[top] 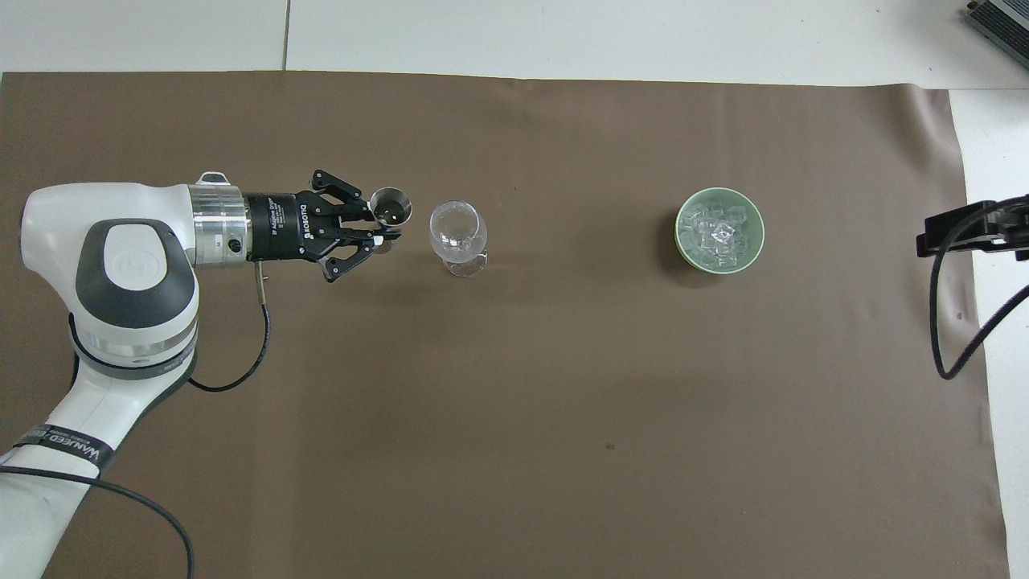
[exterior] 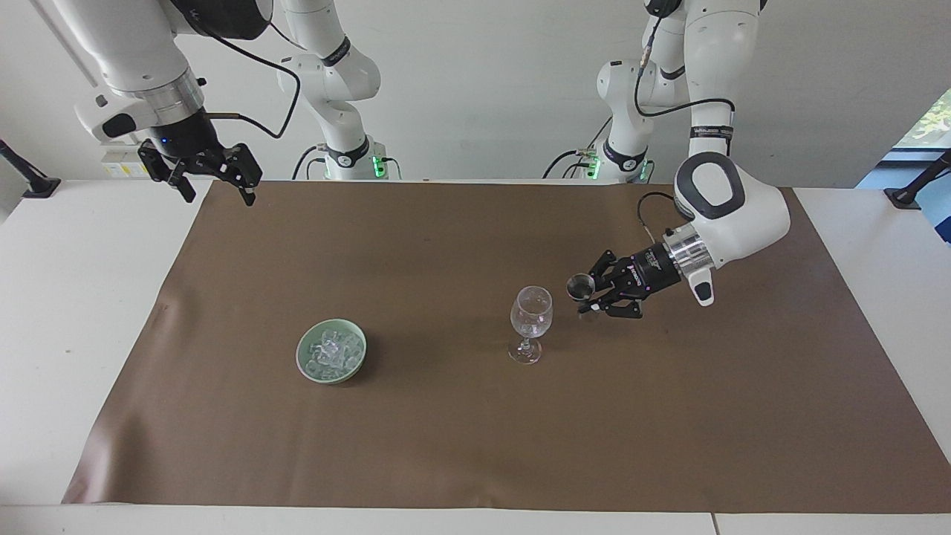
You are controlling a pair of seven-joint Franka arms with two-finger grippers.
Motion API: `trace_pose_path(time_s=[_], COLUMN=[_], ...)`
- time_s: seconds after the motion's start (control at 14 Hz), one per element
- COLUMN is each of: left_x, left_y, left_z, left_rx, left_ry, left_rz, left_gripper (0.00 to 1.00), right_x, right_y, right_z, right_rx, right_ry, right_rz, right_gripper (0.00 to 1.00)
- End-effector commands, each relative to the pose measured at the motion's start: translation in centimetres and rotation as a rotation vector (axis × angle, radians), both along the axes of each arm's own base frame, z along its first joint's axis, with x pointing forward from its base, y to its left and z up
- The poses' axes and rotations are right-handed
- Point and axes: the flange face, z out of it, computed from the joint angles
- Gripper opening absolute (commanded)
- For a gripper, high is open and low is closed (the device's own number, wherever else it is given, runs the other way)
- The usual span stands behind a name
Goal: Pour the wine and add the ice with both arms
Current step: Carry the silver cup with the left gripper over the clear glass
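A clear stemmed wine glass (exterior: 531,316) (top: 457,231) stands upright mid-mat, and its bowl looks colourless. My left gripper (exterior: 583,299) (top: 384,235) is shut on the waist of a small metal measuring cup (exterior: 578,285) (top: 390,206). It hovers just beside the glass, toward the left arm's end, without touching it. No wine shows; the cup's inside looks dark. The ice (exterior: 332,348) (top: 718,232) lies heaped in a pale green bowl (exterior: 303,362) (top: 680,241) toward the right arm's end. My right gripper (exterior: 217,195) (top: 965,229) waits open high over the mat's right end.
A brown mat (exterior: 475,446) (top: 514,402) covers most of the white table (exterior: 74,297). The right arm's black cable (top: 957,322) hangs over the mat's edge near the bowl.
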Motion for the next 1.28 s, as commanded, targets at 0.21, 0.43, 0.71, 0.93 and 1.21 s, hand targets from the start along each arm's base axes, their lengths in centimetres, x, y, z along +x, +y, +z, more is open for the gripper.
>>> trace_pose_path(time_s=[0.21,0.43,0.71,0.93,1.21], left_x=[-0.3,-0.5,-0.7,-0.6,-0.6], left_y=[-0.6,-1.1,-2.2,-3.0,-3.9], left_z=[1.7,2.3,3.1,3.7,4.3], left_rx=[0.06,0.106,0.129,0.172,0.212], left_ry=[-0.03,-0.048,-0.078,-0.087,-0.115], left_rz=[0.004,-0.013,-0.018,-0.025,-0.035], left_gripper=[0.0,0.0,0.0,0.0,0.0], right_x=[-0.4,-0.4,-0.4,-0.4,-0.4], right_y=[-0.1,-0.1,-0.1,-0.1,-0.1], right_z=[0.0,0.0,0.0,0.0,0.0], right_rx=[0.013,0.013,0.013,0.013,0.013], right_ry=[-0.002,-0.002,-0.002,-0.002,-0.002], right_rz=[0.019,0.019,0.019,0.019,0.019], right_gripper=[1.0,1.0,1.0,1.0,1.0])
